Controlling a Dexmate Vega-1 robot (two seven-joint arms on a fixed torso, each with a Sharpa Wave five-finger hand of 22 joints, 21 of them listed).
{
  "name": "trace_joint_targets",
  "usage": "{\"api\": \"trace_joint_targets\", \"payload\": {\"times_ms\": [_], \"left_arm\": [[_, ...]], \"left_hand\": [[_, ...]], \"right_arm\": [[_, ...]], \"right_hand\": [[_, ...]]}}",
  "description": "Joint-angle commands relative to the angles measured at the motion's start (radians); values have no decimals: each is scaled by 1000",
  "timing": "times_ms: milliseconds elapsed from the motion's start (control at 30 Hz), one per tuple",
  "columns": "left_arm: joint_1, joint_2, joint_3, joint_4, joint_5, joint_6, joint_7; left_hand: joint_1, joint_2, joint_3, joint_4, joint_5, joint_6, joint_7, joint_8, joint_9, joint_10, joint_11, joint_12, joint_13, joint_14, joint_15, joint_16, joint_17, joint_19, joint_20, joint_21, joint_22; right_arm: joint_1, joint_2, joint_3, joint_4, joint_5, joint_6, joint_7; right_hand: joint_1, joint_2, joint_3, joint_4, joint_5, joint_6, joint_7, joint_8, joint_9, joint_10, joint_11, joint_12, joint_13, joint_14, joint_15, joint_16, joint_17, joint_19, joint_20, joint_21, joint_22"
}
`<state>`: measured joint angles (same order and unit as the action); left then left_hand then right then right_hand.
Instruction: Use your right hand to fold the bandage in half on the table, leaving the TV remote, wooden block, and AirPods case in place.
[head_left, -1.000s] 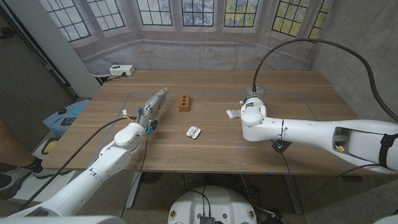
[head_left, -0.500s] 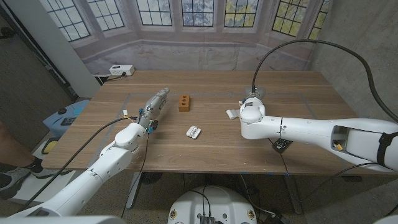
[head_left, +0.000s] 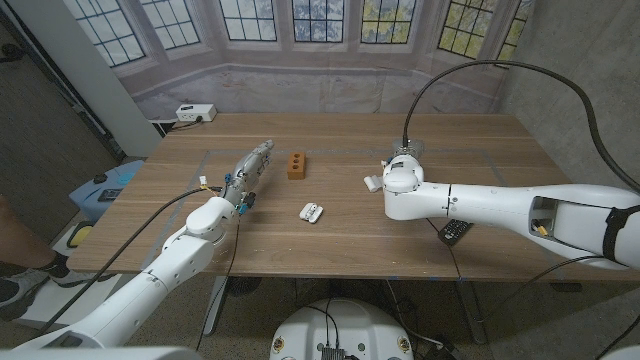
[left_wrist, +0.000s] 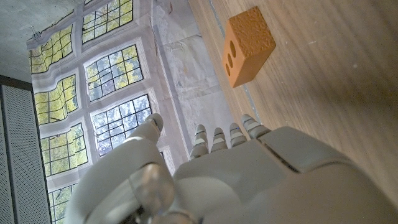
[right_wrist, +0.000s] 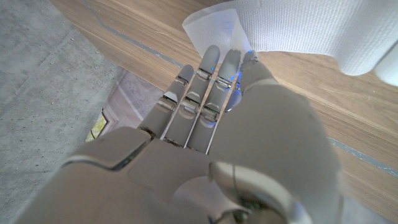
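Head view shows a brown wooden table (head_left: 340, 230) with both white robot arms reaching in from the near edge. On the robot's right, the right hand (head_left: 400, 165) sits over a white cloth bandage (head_left: 374, 183), which lies on the table a little right of centre, one rolled end showing just beside the hand. Seen from the right wrist, the hand's fingers (right_wrist: 205, 81) are stretched out straight and close together, their tips at the edge of the bandage's flat white sheet (right_wrist: 298, 28); whether they press it or grip it cannot be told. Near the table's middle lies a small white AirPods case (head_left: 311, 212), well apart from the bandage. Farther back stands an orange-brown wooden block with three round holes (head_left: 296, 165). Just beside the block on the robot's left, the left hand (head_left: 250, 170) rests with fingers extended and nothing held; the left wrist view shows those fingers (left_wrist: 224, 137) pointing past the block (left_wrist: 247, 45).
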<state>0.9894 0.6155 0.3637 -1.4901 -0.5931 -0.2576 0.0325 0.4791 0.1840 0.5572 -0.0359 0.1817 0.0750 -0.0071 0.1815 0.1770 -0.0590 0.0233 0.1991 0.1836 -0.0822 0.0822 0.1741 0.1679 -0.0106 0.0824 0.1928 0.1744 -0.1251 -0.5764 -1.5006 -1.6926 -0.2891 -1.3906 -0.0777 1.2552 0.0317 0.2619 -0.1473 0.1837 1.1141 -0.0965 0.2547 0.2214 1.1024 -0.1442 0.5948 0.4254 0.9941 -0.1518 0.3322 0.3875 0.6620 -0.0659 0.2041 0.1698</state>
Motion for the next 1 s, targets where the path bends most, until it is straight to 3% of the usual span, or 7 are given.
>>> {"api": "trace_joint_targets", "payload": {"times_ms": [33,467,767,1000], "left_arm": [[-6,-8,3,16,-2,-11,-10],[0,-6,4,7,0,-11,-8],[3,-6,7,-1,2,-11,-7],[9,-3,6,-7,4,-13,-5]], "left_hand": [[0,3,4,-3,5,5,0,3,3,0,10,6,5,1,12,5,2,4,2,6,2],[1,4,5,-3,5,5,-1,3,3,0,14,6,5,0,16,5,2,4,3,6,3],[1,4,6,-3,5,6,0,3,3,1,17,6,5,1,17,6,2,4,3,6,3],[2,4,7,-3,5,6,0,3,3,1,16,6,5,1,18,6,2,4,4,6,3]], "right_arm": [[10,3,-4,-9,-17,-5,44],[-35,1,44,-23,-153,-5,165],[-75,5,86,-33,-277,-5,280],[-93,6,111,-52,-311,-5,309]], "right_hand": [[-19,-3,-5,3,-4,-11,5,-9,4,-11,6,-3,0,-10,-77,-6,4,1,-35,-3,5],[-76,-7,-21,25,-5,-41,21,-22,7,-50,21,-18,2,-30,-64,-24,2,-12,-18,-7,5],[-125,-18,-36,38,-7,-93,34,-43,8,-100,48,-38,0,-61,-58,-43,2,-30,3,-11,5],[-145,-20,-44,43,-6,-105,38,-48,8,-114,54,-42,2,-70,-55,-44,8,-36,10,-11,5]]}}
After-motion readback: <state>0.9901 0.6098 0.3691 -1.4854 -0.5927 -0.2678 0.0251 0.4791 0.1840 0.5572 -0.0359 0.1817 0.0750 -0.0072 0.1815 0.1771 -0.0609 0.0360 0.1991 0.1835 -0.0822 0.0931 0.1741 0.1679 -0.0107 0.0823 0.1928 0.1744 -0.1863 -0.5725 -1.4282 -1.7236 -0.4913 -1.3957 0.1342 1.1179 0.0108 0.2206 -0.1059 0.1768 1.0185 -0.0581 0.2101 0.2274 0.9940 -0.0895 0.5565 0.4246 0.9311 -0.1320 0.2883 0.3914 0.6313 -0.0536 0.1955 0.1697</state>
